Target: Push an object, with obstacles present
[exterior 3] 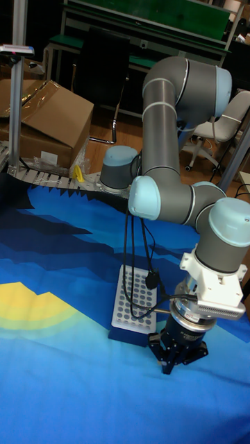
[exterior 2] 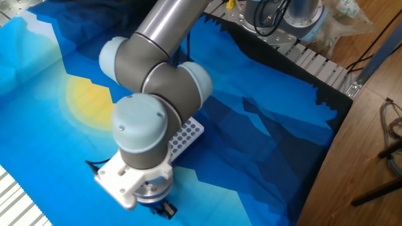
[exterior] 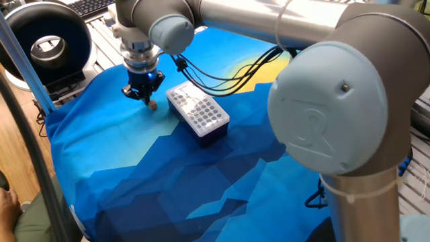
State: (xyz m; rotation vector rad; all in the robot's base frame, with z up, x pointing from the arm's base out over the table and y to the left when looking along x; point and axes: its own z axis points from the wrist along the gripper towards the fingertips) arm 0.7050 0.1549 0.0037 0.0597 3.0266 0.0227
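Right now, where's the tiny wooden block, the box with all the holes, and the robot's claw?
tiny wooden block (exterior: 153, 105): one fixed view, its tan side.
box with holes (exterior: 196, 111): one fixed view, middle of its white top.
gripper (exterior: 142, 95): one fixed view, between its fingertips.
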